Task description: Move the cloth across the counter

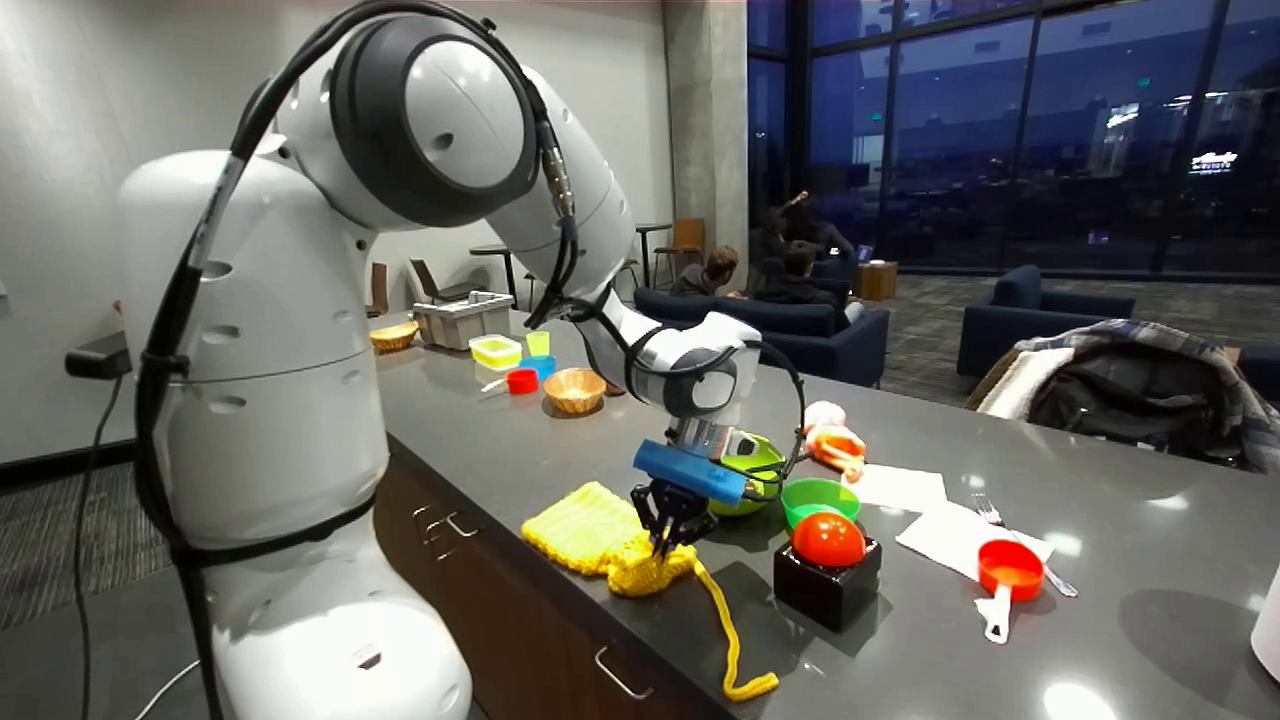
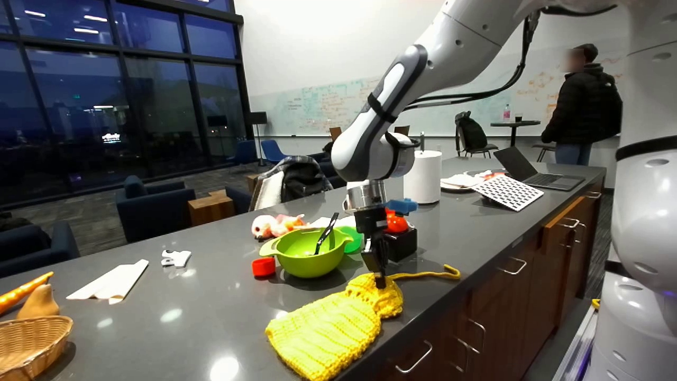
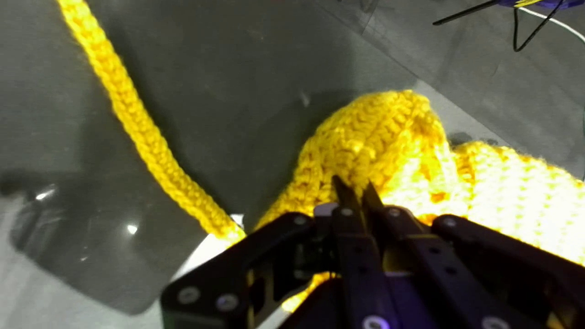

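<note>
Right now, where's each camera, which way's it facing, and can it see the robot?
An exterior view: beside the robot's base, facing across the counter towards windows; base, arm and gripper show.
An exterior view: near the basket, facing along the counter towards a whiteboard; arm, gripper and some base show.
Wrist view: rides on the arm, looking down at the cloth; gripper shows.
Both exterior views share the cloth, lime bowl and red dome.

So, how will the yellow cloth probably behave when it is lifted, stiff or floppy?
Probably floppy: the cloth is knitted and bunches softly near one end. Its thin strip may trail behind, since it lies loosely along the counter.
</note>
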